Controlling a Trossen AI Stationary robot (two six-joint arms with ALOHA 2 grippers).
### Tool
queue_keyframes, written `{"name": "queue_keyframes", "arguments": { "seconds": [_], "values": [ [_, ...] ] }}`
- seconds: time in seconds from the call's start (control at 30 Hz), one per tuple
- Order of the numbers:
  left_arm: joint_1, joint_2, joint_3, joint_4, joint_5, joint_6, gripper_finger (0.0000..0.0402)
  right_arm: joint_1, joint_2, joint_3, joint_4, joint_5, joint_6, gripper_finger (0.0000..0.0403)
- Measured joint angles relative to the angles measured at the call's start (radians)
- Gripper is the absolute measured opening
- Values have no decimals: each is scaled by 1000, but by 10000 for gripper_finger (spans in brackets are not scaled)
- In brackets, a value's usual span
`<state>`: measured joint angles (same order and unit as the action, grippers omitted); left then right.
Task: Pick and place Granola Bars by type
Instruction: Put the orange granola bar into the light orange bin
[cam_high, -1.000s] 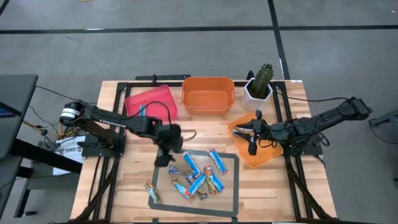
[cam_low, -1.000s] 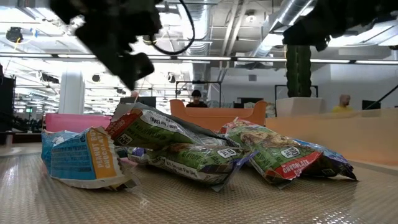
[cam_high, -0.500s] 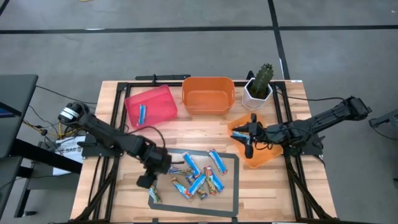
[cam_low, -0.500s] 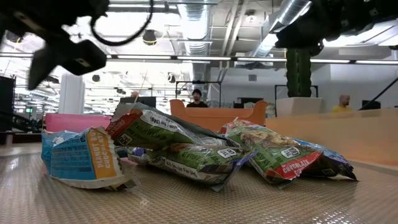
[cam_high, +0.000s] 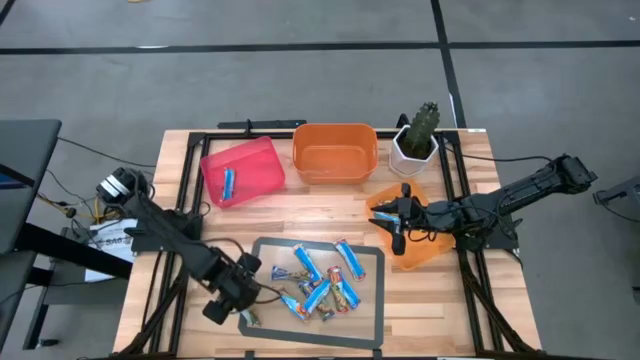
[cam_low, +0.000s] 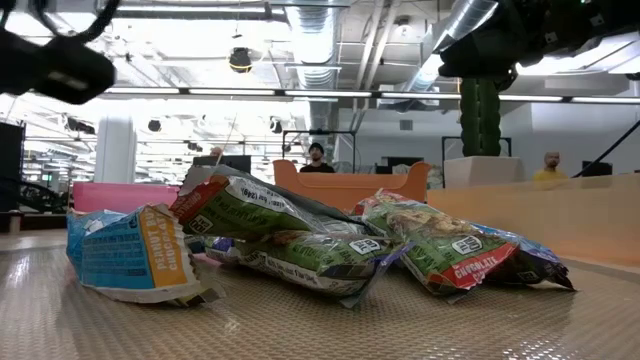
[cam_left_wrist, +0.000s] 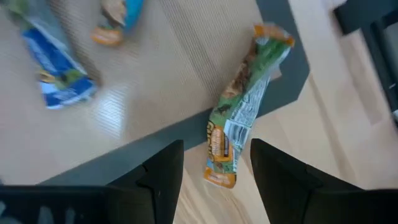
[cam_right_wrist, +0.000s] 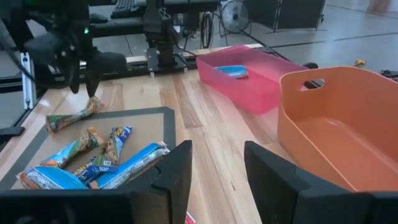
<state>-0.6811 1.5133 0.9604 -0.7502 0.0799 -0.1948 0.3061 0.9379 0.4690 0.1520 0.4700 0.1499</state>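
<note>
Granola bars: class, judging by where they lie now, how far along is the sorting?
Done: one blue bar lies in the red bin. In hand: the left gripper, open and empty, hangs over a green bar straddling the mat's corner. Left: the pile of bars on the mat. The middle orange bin looks empty. The right gripper waits, open, over the other orange bin.
</note>
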Motion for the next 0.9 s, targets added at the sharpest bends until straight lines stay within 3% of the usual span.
{"name": "queue_keyframes", "arguments": {
  "seconds": [0.37, 0.73, 0.9],
  "values": [
    [-40, 191, 0, 13, -32, -56, 178, 0, 0, 0, 16, -1, 0, 138],
    [-50, 207, 0, 50, -35, -65, 177, 0, 0, 0, 17, -1, 8, 135],
    [-50, 207, 0, 53, -37, -99, 155, 0, 0, 0, 17, -1, 8, 134]
  ]
}}
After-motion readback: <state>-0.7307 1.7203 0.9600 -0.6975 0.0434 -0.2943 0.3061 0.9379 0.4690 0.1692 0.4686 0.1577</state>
